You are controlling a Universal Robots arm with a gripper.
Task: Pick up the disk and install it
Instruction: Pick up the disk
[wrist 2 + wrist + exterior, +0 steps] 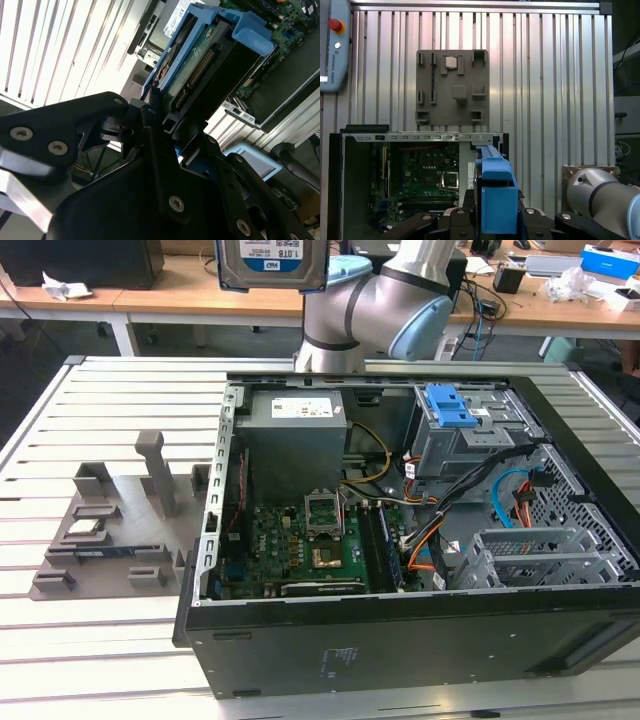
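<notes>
Currently the gripper (pixel 167 122) holds the disk (pixel 272 262), fingers clamped narrow on its blue frame. The disk hangs edge-down, raised well clear of the open computer case (pixel 400 650).

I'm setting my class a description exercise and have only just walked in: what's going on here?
A robot arm has the disk, clipped in its blue frame, clamped in its pincer and raised well above the open computer case. The disk is not yet installed. Inside the case, the grey drive bay with a blue latch on top has nothing touching it.
</notes>
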